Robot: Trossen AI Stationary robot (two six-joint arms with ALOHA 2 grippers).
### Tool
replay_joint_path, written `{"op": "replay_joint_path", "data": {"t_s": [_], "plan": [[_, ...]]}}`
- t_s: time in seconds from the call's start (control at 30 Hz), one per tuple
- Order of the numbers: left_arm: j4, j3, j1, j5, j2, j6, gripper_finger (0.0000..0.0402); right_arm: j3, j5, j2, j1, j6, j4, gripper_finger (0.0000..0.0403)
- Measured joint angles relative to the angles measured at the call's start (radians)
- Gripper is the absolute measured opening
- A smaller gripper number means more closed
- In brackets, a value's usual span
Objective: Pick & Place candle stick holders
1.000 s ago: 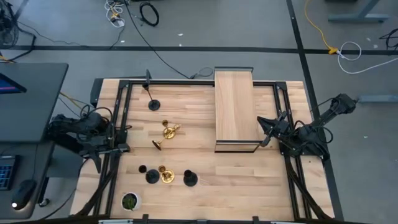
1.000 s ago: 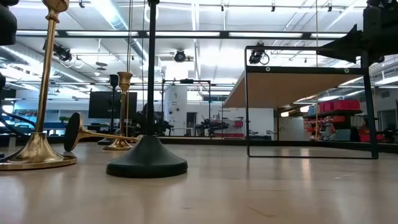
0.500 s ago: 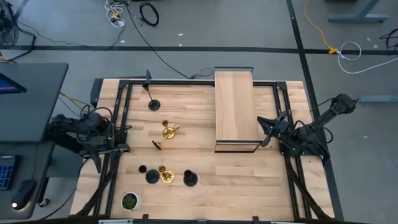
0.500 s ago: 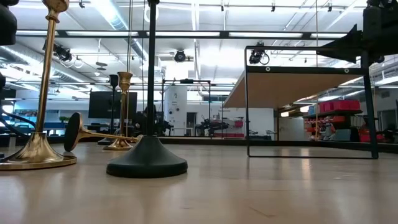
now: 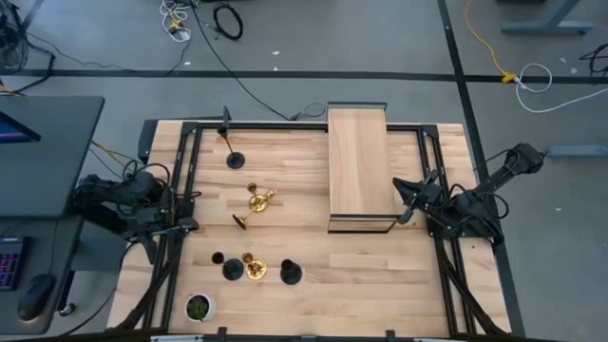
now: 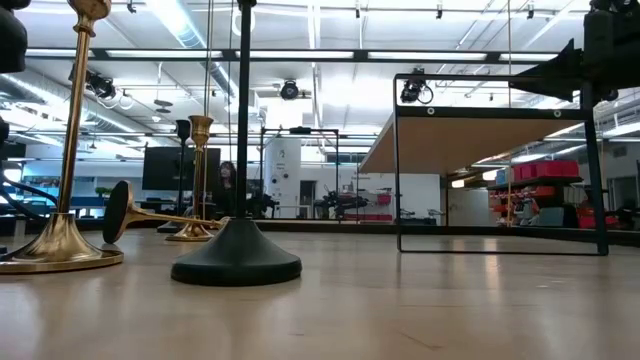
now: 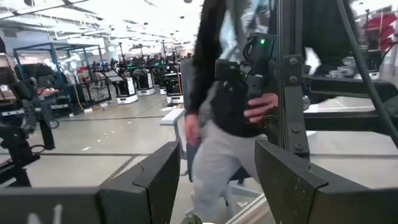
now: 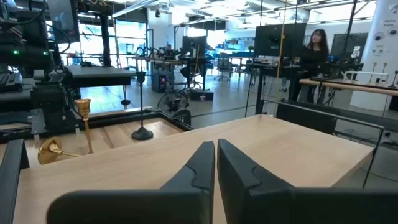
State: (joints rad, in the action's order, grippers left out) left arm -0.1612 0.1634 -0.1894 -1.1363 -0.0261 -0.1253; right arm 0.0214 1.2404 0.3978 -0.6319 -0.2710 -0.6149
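Right now both arms wait at the sides of the table (image 5: 380,271). The left tool (image 5: 185,226) sits at the left edge, with its two fingers (image 7: 152,180) wide apart and nothing between them. The right tool (image 5: 407,195) sits at the right side, beside a raised wooden shelf (image 5: 358,166). Its fingers (image 8: 199,165) are pressed together and hold nothing.

The candle stick holders stand on the left half of the table, well apart from both tools. One black holder (image 5: 235,160) stands far back. A gold holder (image 5: 257,200) stands near the middle, and another gold one (image 5: 241,221) lies on its side just beside it. Near the front stand a gold holder (image 5: 253,269) and two black ones (image 5: 232,270) (image 5: 291,275) in a row. A small green plant pot (image 5: 198,307) sits at the near left corner.

The shelf stands between the right tool and the holders.

From above, the holders look small and flat. The low view shows their tall thin stems, with a black holder (image 6: 236,255) and a gold one (image 6: 60,240) up close, and the tipped one (image 6: 125,212) behind them. The left wrist view shows a person (image 7: 227,106) walking by. The right wrist view shows another person (image 8: 313,59) at a far desk.
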Motion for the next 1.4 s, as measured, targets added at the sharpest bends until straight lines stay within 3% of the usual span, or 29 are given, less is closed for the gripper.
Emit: {"op": "replay_joint_path", "data": {"t_s": [0.23,0.53,0.77,0.93,1.4], "plan": [[-0.004,0.0,0.0,0.138,0.0,-0.043,0.0209,0.0,0.0,0.0,0.0,0.0,0.0,0.0022],[-0.097,0.0,0.0,0.528,0.0,-0.072,0.0209,0.0,0.0,0.0,0.0,0.0,0.0,0.0022],[-0.137,0.0,0.0,0.735,0.0,-0.071,0.0209,0.0,0.0,0.0,0.0,0.0,0.0,0.0022],[-0.135,0.0,0.0,0.794,0.0,-0.053,0.0209,0.0,-0.001,0.0,0.0,0.0,0.0,0.0022],[-0.143,0.0,0.0,0.82,0.0,-0.046,0.0209,0.0,0.008,0.0,0.003,0.0,-0.002,0.0022]]}}
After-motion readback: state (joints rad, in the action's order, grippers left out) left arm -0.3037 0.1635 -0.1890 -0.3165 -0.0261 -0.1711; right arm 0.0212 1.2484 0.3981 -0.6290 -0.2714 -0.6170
